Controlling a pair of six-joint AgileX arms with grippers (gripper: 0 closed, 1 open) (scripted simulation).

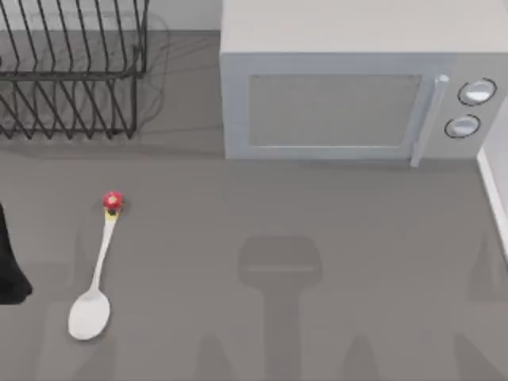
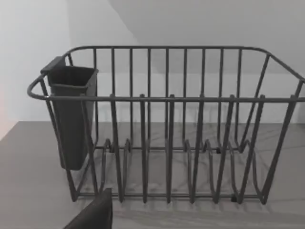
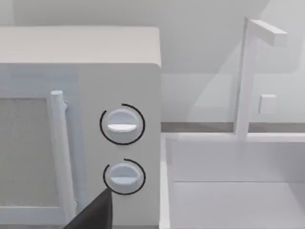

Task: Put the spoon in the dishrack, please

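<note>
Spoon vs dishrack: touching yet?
Apart. The top view shows the spoon lying flat on the table at its left, with bare tabletop between its knob end and the dishrack at the back.

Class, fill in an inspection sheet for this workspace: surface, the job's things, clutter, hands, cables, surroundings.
Surface: grey table, arm shadows on it.
Job's things: spoon lies flat at the table's left, bowl nearest the front edge, red knob toward the rack; dishrack at the back left, no dishes in it, dark cup hung on one end.
Clutter: white microwave at the back, door shut.
Hands: left hand, a dark part at the left edge; fingers not readable.
Cables: nothing seen.
Surroundings: white sink with faucet beside the microwave.
</note>
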